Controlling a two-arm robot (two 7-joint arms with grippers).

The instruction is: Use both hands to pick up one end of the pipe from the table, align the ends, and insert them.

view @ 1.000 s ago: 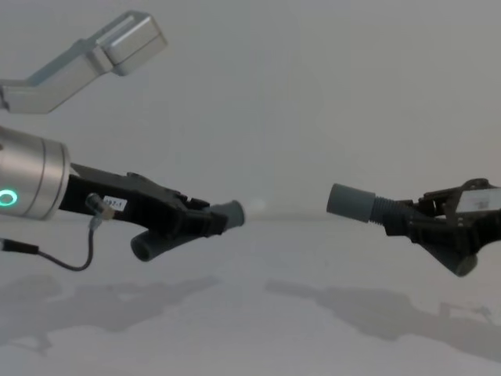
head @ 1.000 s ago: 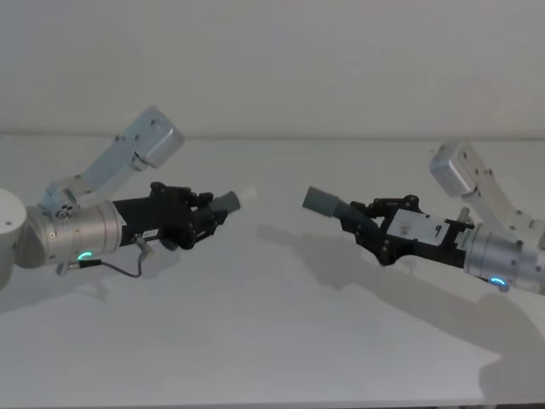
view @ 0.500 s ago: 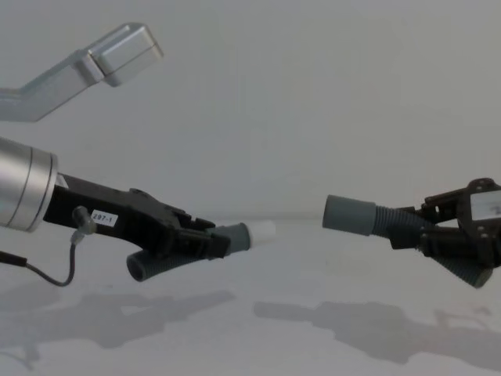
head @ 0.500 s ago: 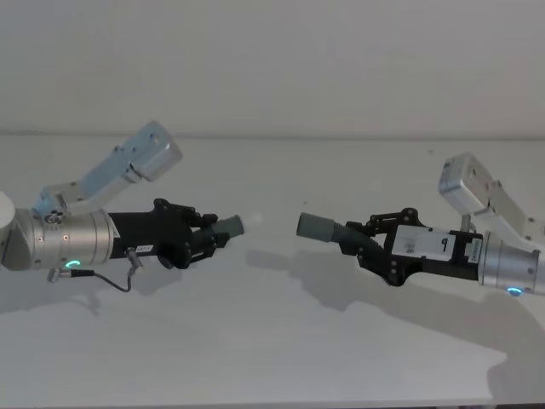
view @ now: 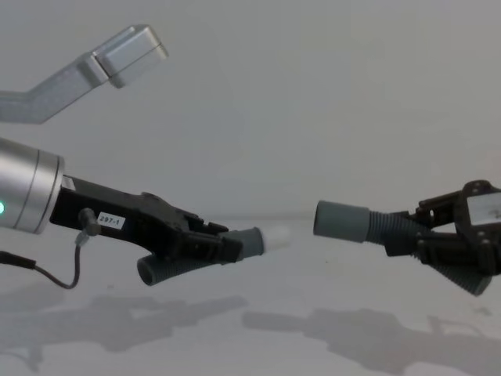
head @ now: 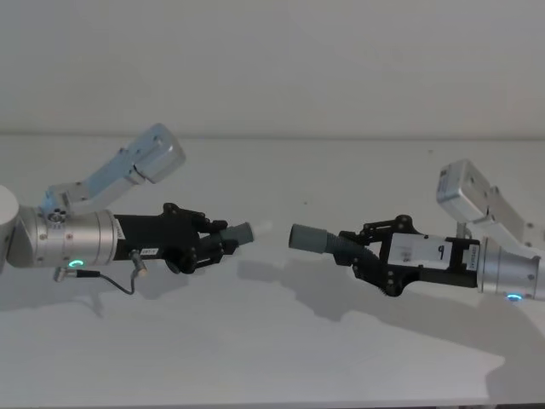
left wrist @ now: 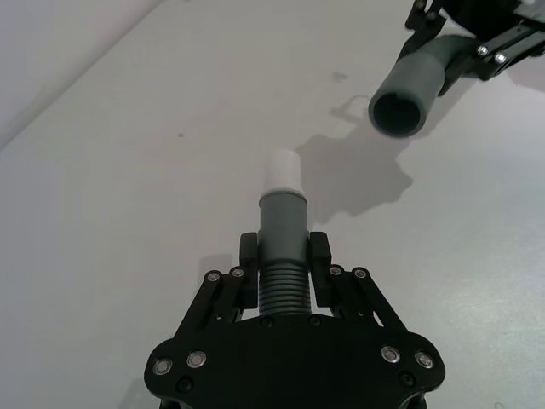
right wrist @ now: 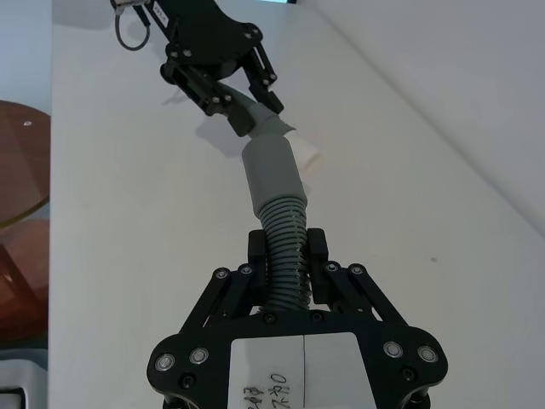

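Your left gripper (view: pixel 231 247) is out over the tabletop (head: pixel 272 341) on the left, jaws clamped on the ribbed part of the tip piece (left wrist: pixel 281 223). The white tip (left wrist: pixel 281 170) juts past the jaws and points right, toward the other arm. In the head view that tip is hard to pick out, white against the white tabletop; the chest and left wrist views show it plainly. The piece's bent rear leg pokes out below the gripper in the chest view; in the left wrist view the gripper body hides it.

Your right gripper (view: pixel 395 239) is out on the right, jaws clamped on the ribs of the socket piece (view: pixel 368 225). Its smooth collar (view: pixel 340 220) points left, toward the tip. This piece's rear leg slants down under the gripper in the chest view, where its end is just inside the picture's edge.

Both pieces are held in the air above the tabletop, with their shadows below them. In the chest view the tip and collar face each other across a gap, not touching, the collar a little higher. The left wrist view shows the collar's dark open mouth ahead and off to one side of the tip's line, with the right gripper cut off at the picture's corner. In the right wrist view the collar overlaps the tip piece, so you cannot judge the gap from there.
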